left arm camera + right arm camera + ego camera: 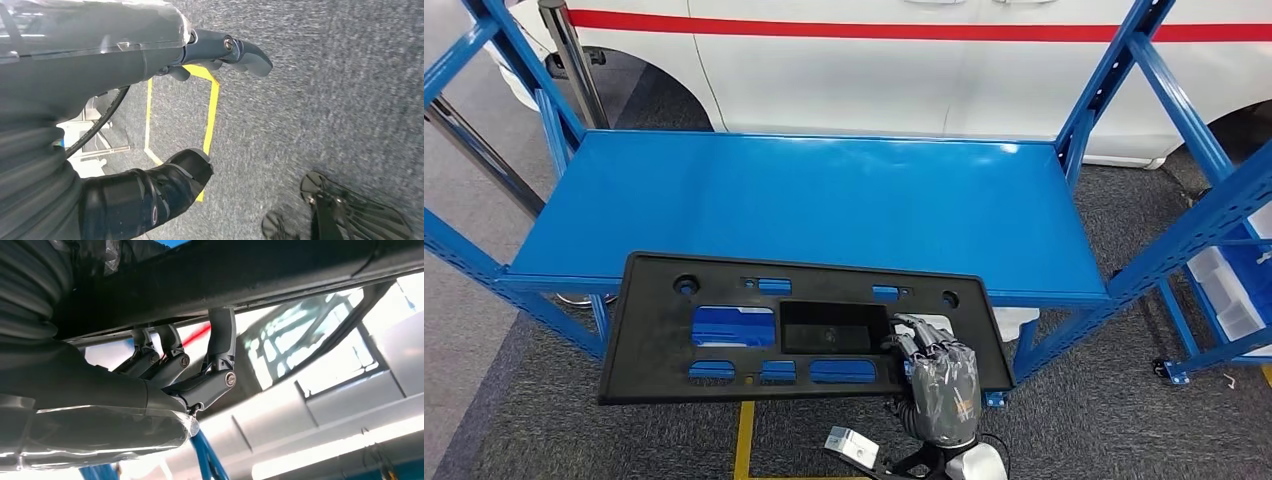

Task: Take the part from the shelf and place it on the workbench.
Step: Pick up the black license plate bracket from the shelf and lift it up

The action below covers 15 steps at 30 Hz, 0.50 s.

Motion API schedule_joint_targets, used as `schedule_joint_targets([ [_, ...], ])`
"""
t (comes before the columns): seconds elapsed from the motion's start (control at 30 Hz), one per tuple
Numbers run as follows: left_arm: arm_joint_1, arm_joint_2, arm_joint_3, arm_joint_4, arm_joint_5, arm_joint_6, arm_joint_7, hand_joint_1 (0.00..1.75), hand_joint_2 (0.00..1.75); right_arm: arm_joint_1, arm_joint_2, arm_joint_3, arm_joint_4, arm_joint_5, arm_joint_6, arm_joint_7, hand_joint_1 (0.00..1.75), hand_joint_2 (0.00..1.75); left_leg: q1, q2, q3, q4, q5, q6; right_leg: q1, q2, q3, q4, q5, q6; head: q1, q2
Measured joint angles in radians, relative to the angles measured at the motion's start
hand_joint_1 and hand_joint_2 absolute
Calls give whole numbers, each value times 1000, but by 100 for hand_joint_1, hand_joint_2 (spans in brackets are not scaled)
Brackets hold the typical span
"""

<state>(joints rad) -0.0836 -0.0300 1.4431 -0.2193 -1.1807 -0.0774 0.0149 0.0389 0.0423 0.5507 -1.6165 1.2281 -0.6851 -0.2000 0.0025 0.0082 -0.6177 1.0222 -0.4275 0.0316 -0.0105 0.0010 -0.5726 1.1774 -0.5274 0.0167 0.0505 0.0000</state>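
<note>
Left hand [150,100] hung over the grey carpet [325,100] beside yellow floor tape [212,107], fingers apart, holding nothing. Beyond the right hand [941,380] stood the blue shelf [824,200]. Its raised, curled fingers [220,355] held the black part [724,290] at its right end.

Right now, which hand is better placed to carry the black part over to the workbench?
The right hand: its fingers already hook the black part by its near right edge in front of the blue shelf. The left hand hangs over the carpet, holding nothing.
</note>
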Motion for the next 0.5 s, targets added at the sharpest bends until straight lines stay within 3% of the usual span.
schedule_joint_targets([
  [0.07, 1, 0, 0, 0, 0, 0, -1, 0, 175, -3, 5, 14, 12, -81, 0, -45, 175, 175, -1, -1, -10, 3, 16, -10, 6, 0, 88, -128, -15, -11, 0, 0],
  [0.13, 3, 0, 0, 0, 1, 0, -2, 0, 175, -4, 8, 23, 21, -128, 3, -65, 175, 175, 0, -2, -15, -2, 35, -22, 12, 0, 102, -172, -18, -22, -1, 0],
  [0.17, 4, -1, 0, 0, 2, 0, -2, 0, 175, -6, 9, 28, 26, -161, 10, -75, 175, 175, 3, -3, -19, -2, 39, -28, 12, -3, 93, -174, -6, -30, 0, 0],
  [0.2, 5, -1, 0, 0, 2, 0, -3, 0, 175, -9, 9, 34, 30, -211, 24, -89, 175, 175, 4, -4, -27, 6, 24, -33, 11, -4, 82, -178, 6, -40, -1, 0],
  [0.27, 7, -3, 0, 0, 3, 1, -5, 0, 175, -14, 8, 51, 36, -360, 75, -134, 175, 175, 8, -5, -50, 72, -63, -41, 8, -7, 53, -183, 35, -56, -1, 0],
  [0.33, 8, -3, 0, 0, 3, 1, -7, 0, 175, -16, 7, 66, 39, -507, 146, -184, 175, 175, 9, -5, -72, 190, -158, -49, 11, -8, 22, -180, 60, -61, -2, 0],
  [0.37, 8, -3, 0, 0, 3, 1, -8, 0, 175, -16, 6, 70, 40, -562, 182, -204, 175, 175, 9, -5, -74, 241, -173, -52, 12, -10, 6, -178, 72, -61, -2, 0],
  [0.4, 8, -3, 0, 0, 3, 1, -8, 0, 175, -16, 5, 74, 41, -603, 213, -221, 175, 175, 10, -5, -65, 269, -162, -54, 12, -12, -12, -174, 83, -60, -2, 0],
  [0.43, 8, -3, 0, 0, 3, 1, -9, 0, 175, -17, 4, 79, 42, -636, 242, -234, 175, 175, 10, -5, -41, 265, -133, -56, 12, -13, -31, -168, 94, -58, -2, 0],
  [0.47, 8, -3, 0, 0, 3, 1, -10, 0, 175, -18, 3, 83, 43, -669, 273, -247, 175, 175, 11, -5, -1, 229, -101, -57, 11, -13, -51, -160, 104, -55, -2, 0],
  [0.5, 7, -3, 0, 0, 3, 0, -11, 0, 175, -19, 2, 87, 43, -708, 312, -260, 175, 175, 12, -6, 52, 163, -89, -58, 10, -14, -69, -151, 113, -51, -2, 0],
])
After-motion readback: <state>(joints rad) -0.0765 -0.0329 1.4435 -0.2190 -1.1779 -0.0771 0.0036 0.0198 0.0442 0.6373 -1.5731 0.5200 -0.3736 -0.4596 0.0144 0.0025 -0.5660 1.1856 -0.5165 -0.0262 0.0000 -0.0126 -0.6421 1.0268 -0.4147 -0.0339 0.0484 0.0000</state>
